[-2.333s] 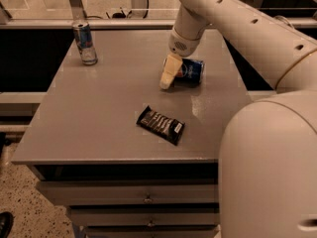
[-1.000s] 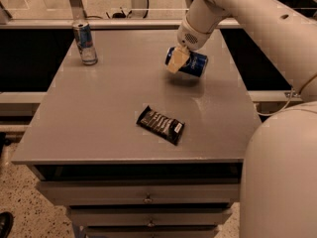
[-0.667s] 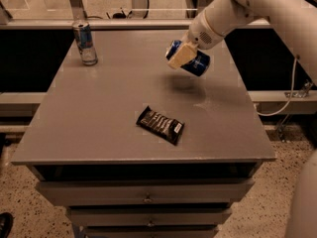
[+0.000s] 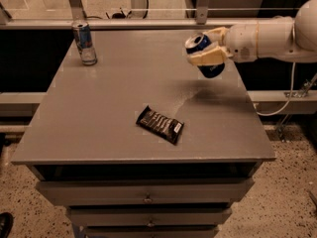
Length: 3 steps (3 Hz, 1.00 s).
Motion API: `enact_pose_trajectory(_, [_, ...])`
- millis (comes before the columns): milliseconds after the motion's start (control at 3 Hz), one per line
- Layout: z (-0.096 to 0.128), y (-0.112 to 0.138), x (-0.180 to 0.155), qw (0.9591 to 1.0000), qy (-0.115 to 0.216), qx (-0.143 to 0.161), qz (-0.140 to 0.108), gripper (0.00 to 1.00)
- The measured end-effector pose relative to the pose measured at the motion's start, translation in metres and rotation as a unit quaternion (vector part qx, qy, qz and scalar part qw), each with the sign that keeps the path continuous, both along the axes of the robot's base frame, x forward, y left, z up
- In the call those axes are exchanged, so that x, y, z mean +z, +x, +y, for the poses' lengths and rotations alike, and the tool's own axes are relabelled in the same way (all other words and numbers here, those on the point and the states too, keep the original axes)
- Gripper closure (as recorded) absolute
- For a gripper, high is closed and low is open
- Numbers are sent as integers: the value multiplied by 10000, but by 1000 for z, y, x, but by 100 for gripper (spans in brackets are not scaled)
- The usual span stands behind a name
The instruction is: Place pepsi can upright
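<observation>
Claw (image 4: 199, 47) is clamping across the pepsi can (image 4: 212, 69), holding it tilted in the air over the far right of the bench (image 4: 99, 113), likely rotating it so its base is facing down. Compared with two seconds ago, the pepsi can is no longer lying on the bench; the slim can (image 4: 84, 42) and the wrapper (image 4: 160, 124) are staying put.

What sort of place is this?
Probably a robot test lab: grey metal drawer cabinet as worktop, speckled hard floor, loose white cable. The cream gripper, above the cabinet's right rear, holds the deep-blue pepsi can aloft, tilted.
</observation>
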<state>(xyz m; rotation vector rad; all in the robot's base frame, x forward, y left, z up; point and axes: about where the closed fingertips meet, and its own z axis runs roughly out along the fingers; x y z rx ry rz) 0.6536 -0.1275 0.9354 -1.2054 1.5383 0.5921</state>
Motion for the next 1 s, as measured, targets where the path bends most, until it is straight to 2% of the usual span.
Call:
enact_pose_trajectory(333, [-22, -13, 1, 9970, 731, 89, -224, 100])
enact_pose_trajectory(667, [-32, -19, -3, 9888, 1450, 164, -308, 100])
enact_pose_trajectory(1000, [-33, -20, -6, 9782, 2036, 241, -331, 100])
